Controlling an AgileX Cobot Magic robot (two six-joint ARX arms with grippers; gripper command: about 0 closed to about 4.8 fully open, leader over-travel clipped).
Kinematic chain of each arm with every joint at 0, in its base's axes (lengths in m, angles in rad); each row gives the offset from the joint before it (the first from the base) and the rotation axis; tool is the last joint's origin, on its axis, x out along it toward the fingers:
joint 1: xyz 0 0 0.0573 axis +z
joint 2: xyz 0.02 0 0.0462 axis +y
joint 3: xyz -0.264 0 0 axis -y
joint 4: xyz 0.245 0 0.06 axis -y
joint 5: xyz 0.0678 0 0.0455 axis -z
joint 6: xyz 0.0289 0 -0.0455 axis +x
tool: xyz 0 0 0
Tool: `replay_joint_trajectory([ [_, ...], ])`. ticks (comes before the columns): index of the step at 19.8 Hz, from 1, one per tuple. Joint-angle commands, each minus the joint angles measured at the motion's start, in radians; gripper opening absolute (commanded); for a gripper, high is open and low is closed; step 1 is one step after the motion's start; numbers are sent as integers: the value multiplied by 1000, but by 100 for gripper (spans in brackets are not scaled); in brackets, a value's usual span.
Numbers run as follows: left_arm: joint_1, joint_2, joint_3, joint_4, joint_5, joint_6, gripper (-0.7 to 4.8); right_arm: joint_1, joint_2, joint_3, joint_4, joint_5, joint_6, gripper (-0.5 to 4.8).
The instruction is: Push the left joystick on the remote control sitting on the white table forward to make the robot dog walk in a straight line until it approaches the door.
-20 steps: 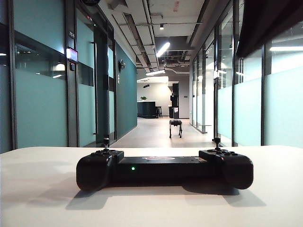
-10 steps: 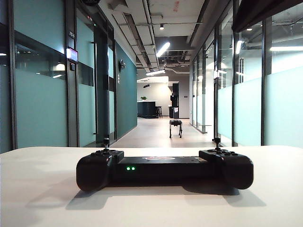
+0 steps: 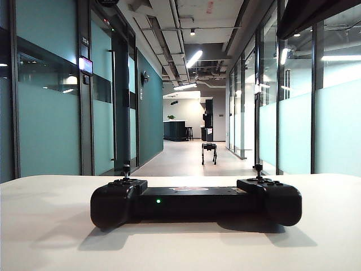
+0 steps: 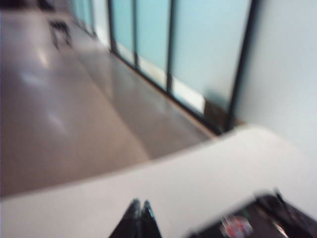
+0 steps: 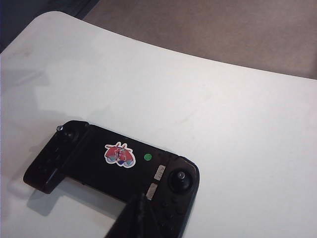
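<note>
A red sticker (image 5: 120, 154) marks the remote control (image 5: 114, 173); both claws closed above

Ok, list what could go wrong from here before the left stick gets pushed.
1. The remote control lies loose on the white table; a stick push may slide it.
2. The left end effector is shut and off the controller, the right end effector shut above it, so a thin thumbstick is easy to miss.
3. The robot dog stands far down a glass-walled corridor; a skewed push may veer it.
</note>
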Motion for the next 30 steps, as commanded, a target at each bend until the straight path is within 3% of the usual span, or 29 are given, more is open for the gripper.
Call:
replay_joint_trajectory([
  [1, 0, -1, -32, 112, -41, 2, -5, 1, -2, 5, 18, 4, -3, -1],
  [5, 19, -19, -82, 131, -35, 4, -5, 0, -2, 5, 18, 4, -3, -1],
  [18, 373, -172, -245, 121, 29, -4, -5, 0, -2, 5, 18, 4, -3, -1],
  [26, 373, -172, -368, 263, 20, -18, -5, 0, -2, 5, 18, 4, -3, -1],
  [30, 381, -172, -367, 248, -31, -13, -5, 0, -2, 5, 18, 4, -3, -1],
])
